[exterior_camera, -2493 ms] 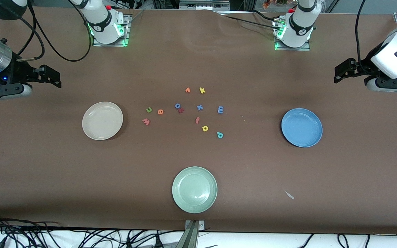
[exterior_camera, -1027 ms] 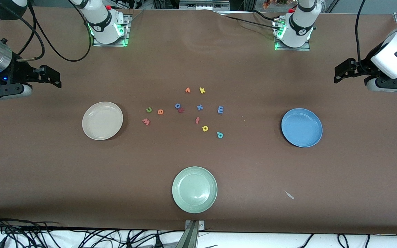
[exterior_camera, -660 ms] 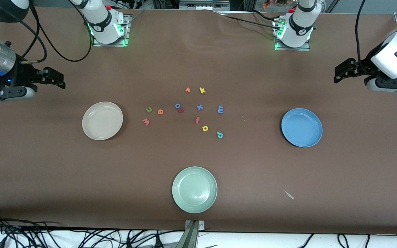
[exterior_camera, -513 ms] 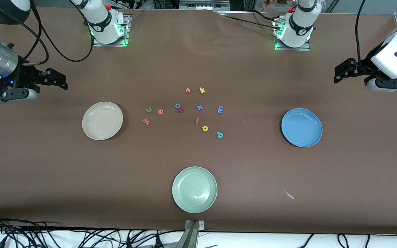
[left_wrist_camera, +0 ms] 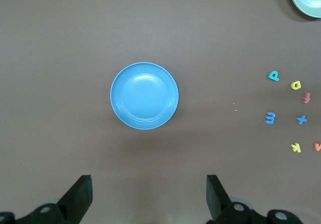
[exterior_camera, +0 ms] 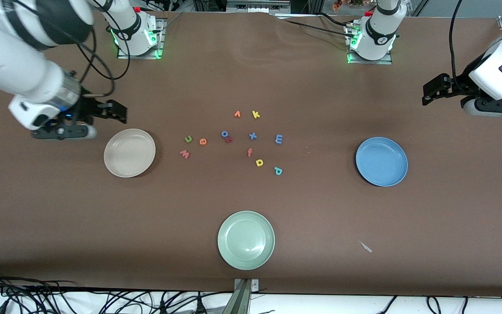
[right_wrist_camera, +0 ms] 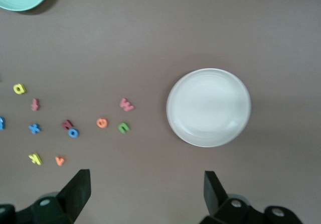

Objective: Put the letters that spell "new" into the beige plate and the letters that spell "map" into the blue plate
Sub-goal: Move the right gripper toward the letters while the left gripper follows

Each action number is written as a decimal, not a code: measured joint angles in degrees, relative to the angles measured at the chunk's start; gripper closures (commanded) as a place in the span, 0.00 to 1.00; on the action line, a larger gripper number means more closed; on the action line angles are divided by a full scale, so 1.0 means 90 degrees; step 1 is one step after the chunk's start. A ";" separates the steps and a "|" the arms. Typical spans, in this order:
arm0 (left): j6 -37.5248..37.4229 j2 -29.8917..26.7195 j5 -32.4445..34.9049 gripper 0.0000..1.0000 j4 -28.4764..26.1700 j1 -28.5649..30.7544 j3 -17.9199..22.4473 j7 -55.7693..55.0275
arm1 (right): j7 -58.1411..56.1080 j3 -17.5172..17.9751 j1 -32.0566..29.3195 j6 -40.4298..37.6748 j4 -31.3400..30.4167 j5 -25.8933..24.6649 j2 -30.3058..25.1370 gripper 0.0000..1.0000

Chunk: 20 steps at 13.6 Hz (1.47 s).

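1. While no letter is lifted, the right pincer (exterior_camera: 118, 112) hangs released just beside the beige plate (exterior_camera: 129, 152), probably bound for green n (exterior_camera: 188, 138), orange e (exterior_camera: 202, 141) and pink w (exterior_camera: 184, 153) near that plate.
2. Blue m (exterior_camera: 279, 138), yellow a (exterior_camera: 259, 162) and teal p (exterior_camera: 278, 171) lie well apart from the beige plate, toward the blue plate (exterior_camera: 381, 161).
3. Waiting, the left pincer (exterior_camera: 429, 93) gapes empty.

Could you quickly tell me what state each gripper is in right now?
Left gripper: open, holding nothing, over the table's left-arm end.
Right gripper: open, holding nothing, beside the beige plate.
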 measured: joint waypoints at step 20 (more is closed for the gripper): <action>0.0549 0.1088 0.0000 0.00 -0.0008 -0.0716 -0.0037 -0.0048 | 0.3269 0.0296 0.1573 0.4648 -0.3667 -0.0885 0.0571 0.00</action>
